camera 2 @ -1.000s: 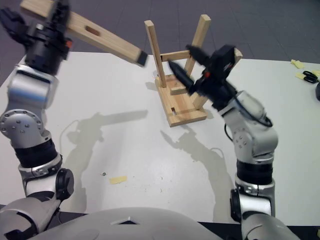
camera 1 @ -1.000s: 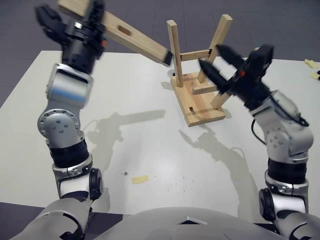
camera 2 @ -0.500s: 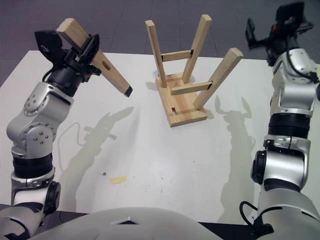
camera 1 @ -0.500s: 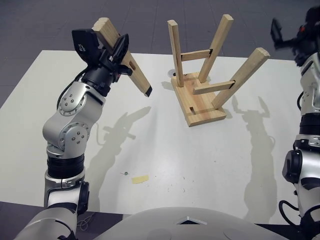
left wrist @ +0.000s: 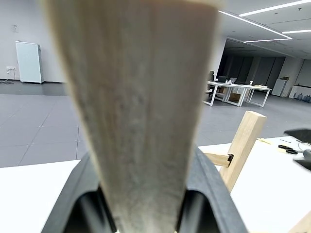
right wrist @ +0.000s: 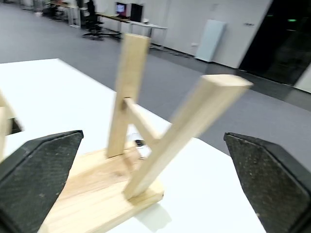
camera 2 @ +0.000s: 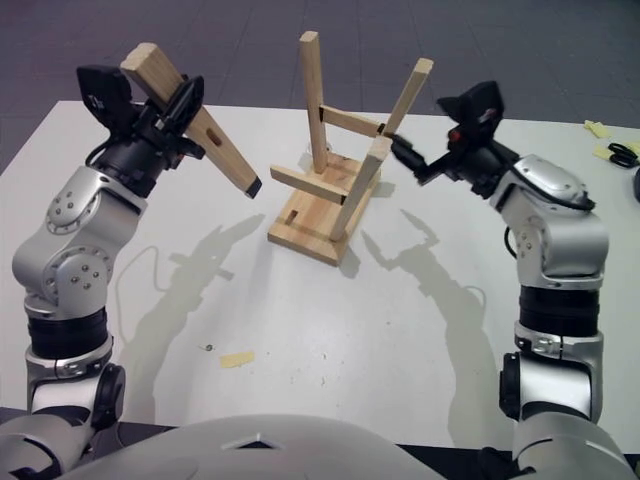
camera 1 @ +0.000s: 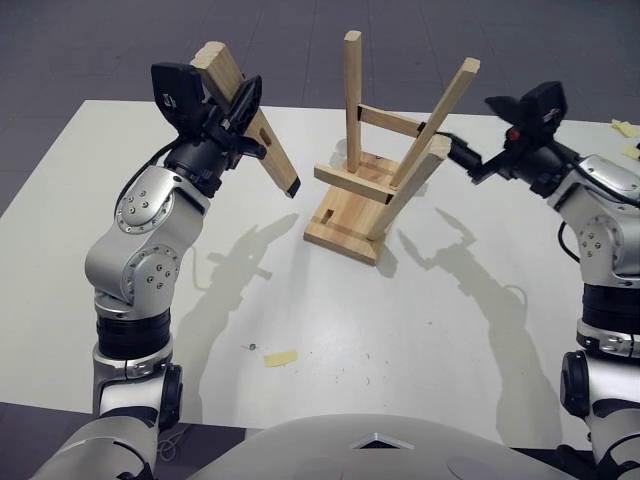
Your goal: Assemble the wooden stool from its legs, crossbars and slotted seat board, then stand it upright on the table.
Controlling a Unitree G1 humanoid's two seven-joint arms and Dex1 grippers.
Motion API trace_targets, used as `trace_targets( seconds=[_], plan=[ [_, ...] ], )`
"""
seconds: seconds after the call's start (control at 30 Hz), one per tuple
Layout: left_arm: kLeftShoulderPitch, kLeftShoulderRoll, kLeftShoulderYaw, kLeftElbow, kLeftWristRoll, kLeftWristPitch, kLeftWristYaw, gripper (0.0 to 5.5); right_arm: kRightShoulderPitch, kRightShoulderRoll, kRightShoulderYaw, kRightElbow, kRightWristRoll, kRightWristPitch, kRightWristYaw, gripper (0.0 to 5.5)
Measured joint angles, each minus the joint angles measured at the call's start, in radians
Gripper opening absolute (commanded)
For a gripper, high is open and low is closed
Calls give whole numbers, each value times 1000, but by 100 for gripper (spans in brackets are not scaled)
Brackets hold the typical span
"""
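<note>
Right arm has come back down from up high half a second ago. The stool point(camera 1: 372, 170) has slid and turned toward the robot's left, so the 2 now sit close together. Left arm has barely budged.

Left gripper point(camera 1: 238, 112) is clamped around a loose leg point(camera 1: 272, 155), gripping it toward its upper end, and holds it up over the back-left part of the table point(camera 1: 420, 340). That leg is tilted, with the pale end up and back. The dark-capped end points down toward the stool, well clear of the tabletop and not touching the stool.

Right gripper point(camera 1: 462, 158) has its fingers spread wide with nothing in them. It hangs at the stool's right side, just beside the top of the nearest leg. Can't tell whether the upper finger actually touches the wood.

Stool is upside down around the middle-back of the table, with its board point(camera 1: 335, 228) down on the tabletop and 3 legs point(camera 1: 352, 100) sticking up. 1 at the back is about upright and the other 2 lean toward the right. 2 crossbars point(camera 1: 388, 120) are fitted to them: 1 high up between the back leg and the far leaning one, 1 at about the same height, fixed only to the nearest leg with its other end free. A slot shows in the bare part of the board.

A scrap of yellow tape point(camera 1: 280, 357) lies on the table near the front, left of centre.
</note>
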Motion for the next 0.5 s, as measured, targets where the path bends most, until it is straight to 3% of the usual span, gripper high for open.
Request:
trace_targets(
  seconds=[0.17,0.27,0.5],
  plan=[
    [0,-10,15,27,-4,5,-18,102,-41,29,-182,1,372,175,70,540],
    [-1,-57,32,46,-25,32,-10,102,-19,25,-230,-59,592,324,149,540],
    [-2,-105,36,40,-41,76,0,102,119,-23,-6,-301,436,236,254,540]
  ],
)
